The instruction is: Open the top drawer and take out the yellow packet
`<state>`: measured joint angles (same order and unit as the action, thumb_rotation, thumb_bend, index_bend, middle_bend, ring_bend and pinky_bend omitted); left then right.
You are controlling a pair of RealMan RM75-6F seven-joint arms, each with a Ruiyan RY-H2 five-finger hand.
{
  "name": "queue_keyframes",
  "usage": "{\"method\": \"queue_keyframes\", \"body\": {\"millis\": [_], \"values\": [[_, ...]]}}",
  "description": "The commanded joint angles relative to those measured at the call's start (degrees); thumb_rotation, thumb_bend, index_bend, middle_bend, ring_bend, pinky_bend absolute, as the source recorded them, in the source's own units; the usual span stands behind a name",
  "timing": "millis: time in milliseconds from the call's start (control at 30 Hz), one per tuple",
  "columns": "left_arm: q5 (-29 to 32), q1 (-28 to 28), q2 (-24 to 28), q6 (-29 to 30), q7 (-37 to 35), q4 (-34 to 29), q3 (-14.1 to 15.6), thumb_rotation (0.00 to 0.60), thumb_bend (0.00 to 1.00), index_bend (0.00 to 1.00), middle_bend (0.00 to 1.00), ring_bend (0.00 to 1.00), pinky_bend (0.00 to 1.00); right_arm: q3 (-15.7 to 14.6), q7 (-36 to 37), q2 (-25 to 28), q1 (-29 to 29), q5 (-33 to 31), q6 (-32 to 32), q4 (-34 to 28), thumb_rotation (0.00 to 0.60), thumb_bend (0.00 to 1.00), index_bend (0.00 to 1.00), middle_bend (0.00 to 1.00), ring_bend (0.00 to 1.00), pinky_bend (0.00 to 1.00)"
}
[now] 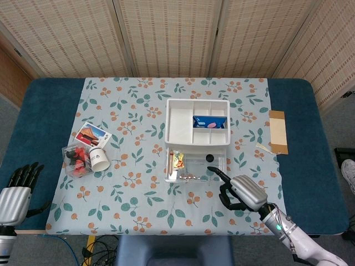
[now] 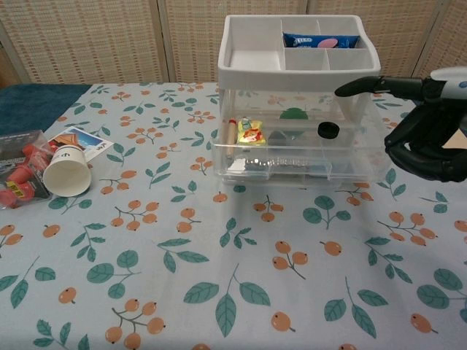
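Observation:
The clear drawer unit [image 2: 299, 95] with a white top tray [image 1: 178, 123] stands at mid-table. Its top drawer [image 2: 365, 157] is pulled out toward me. The yellow packet [image 2: 250, 131] lies in the drawer's left part, also seen from the head [image 1: 178, 160]. My right hand [image 2: 430, 135] hovers at the drawer's right side, one finger stretched out above the drawer near the tray's front edge, the others curled in, holding nothing. From the head, this right hand [image 1: 243, 192] sits just in front of the drawer. My left hand [image 1: 15, 193] rests at the table's near left corner, fingers apart, empty.
In the drawer lie a wooden stick [image 2: 227, 135], a black cap [image 2: 327, 130] and a green item [image 2: 294, 114]. A blue packet [image 2: 319, 40] sits in the top tray. A tipped paper cup [image 2: 66, 171], a clear box of red things [image 2: 18, 179] and a card [image 1: 92, 134] lie left.

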<state>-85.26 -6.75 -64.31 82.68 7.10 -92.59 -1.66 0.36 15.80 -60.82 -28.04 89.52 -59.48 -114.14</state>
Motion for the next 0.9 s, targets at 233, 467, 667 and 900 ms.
{"method": "queue_keyframes", "body": {"millis": [233, 467, 667, 900], "values": [[-0.43, 0.25, 0.33, 0.71, -0.35, -0.08, 0.02, 0.600, 0.19, 0.07, 0.06, 0.03, 0.07, 5.40, -7.08, 5.14, -4.60, 1.33, 1.14, -3.92, 0.600, 0.51, 0.03, 0.71, 0.89, 0.88], [-0.51, 0.78, 0.77, 1.53, -0.59, -0.36, 0.08, 0.600, 0.19, 0.07, 0.06, 0.03, 0.07, 11.06, -19.64, 6.34, -12.36, -5.41, 8.79, -4.29, 0.600, 0.43, 0.25, 0.74, 0.87, 0.88], [-0.81, 1.01, 1.05, 2.04, -0.70, -0.59, 0.10, 0.600, 0.19, 0.07, 0.06, 0.03, 0.07, 13.03, -35.26, -0.10, -18.08, -12.70, 10.88, 0.12, 0.600, 0.36, 0.28, 0.82, 0.92, 0.97], [-0.53, 1.31, 1.13, 2.42, -1.07, -0.38, -0.07, 0.600, 0.19, 0.07, 0.06, 0.03, 0.07, 12.91, -45.75, -8.46, -21.91, -18.60, 9.56, 5.69, 0.600, 0.30, 0.34, 0.95, 1.00, 1.00]]}}
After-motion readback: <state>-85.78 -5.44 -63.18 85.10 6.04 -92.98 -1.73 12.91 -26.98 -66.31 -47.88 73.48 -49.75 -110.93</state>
